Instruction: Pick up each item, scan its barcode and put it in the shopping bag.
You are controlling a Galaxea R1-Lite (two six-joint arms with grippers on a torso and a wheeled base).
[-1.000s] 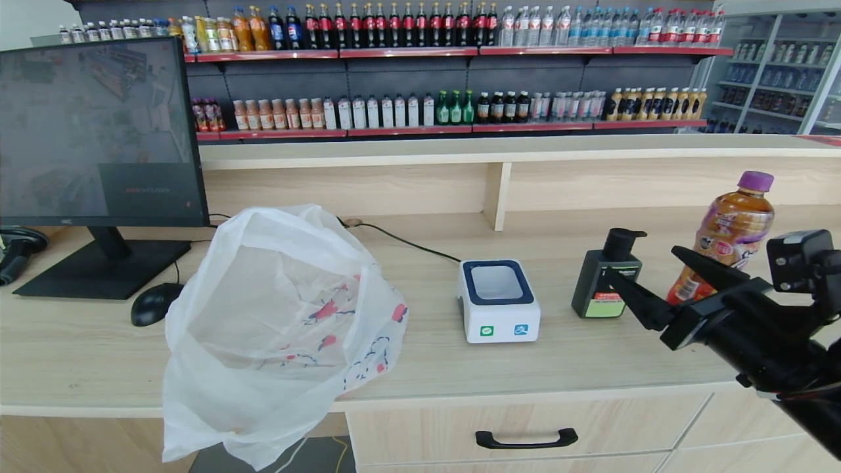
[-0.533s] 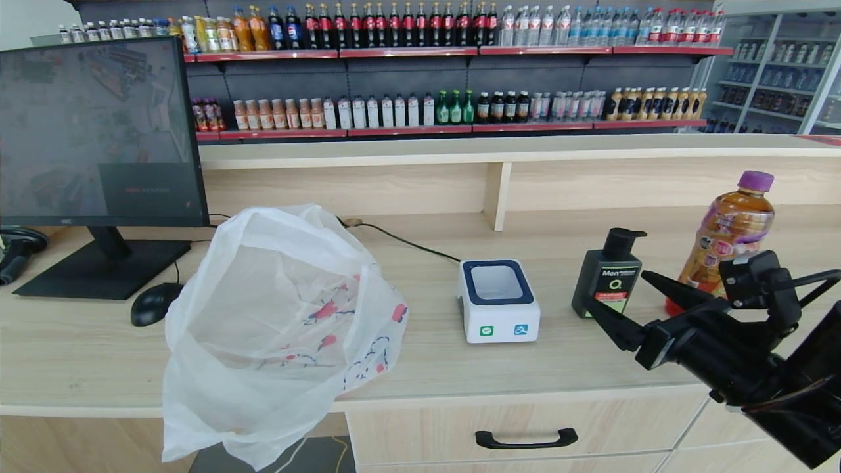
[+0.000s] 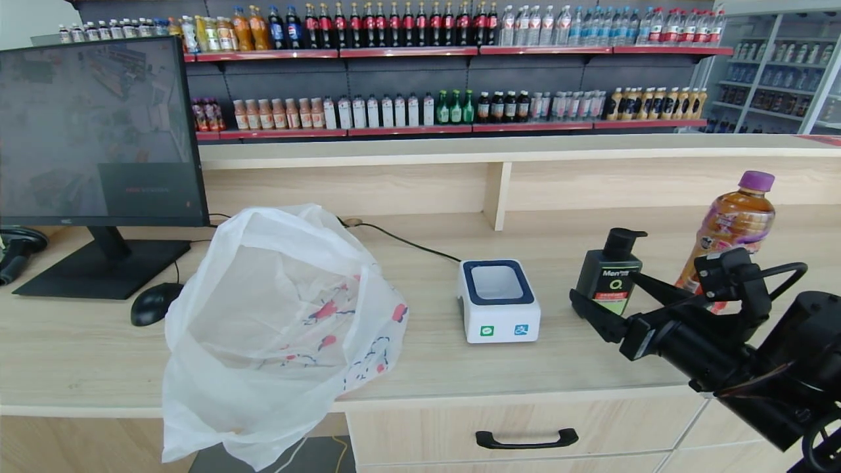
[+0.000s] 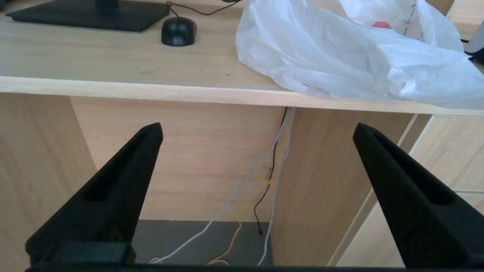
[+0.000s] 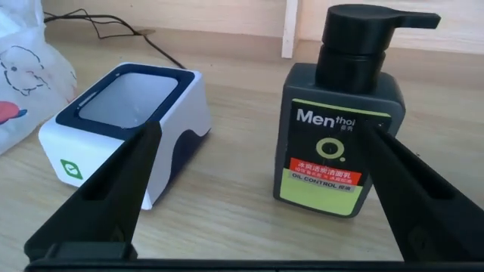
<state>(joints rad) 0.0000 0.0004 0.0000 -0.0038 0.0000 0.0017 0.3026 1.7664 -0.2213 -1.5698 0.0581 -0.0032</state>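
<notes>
A squat, dark grey pump bottle (image 3: 610,274) with a black pump head and a green and red label is seen upright on the pale wood-grain tabletop (image 3: 427,368). It stands between a boxy white scanner (image 3: 498,309) with a navy-rimmed glass window and a tall amber drink bottle (image 3: 732,230) with a purple cap. A thin, crumpled, translucent white shopping bag (image 3: 276,328) with red and blue print is slumped over the front edge of the tabletop, near a black mouse (image 3: 156,303) and a monitor (image 3: 98,131).

The label of the pump bottle (image 5: 336,151) and the rounded corners of the scanner (image 5: 128,132) are made plain in the right wrist view. By the left wrist view the underside of the tabletop is shown, with loose cables hanging below the bag (image 4: 340,45) and the mouse (image 4: 179,30) above.

The right claw (image 3: 602,288) is held wide open, its tapered black fingers set level with the lower body of the pump bottle and just before it. In the right wrist view, the bottle is placed nearer one finger of the claw (image 5: 263,132); contact cannot be told. The left claw (image 4: 257,128) is spread open below the tabletop edge.
</notes>
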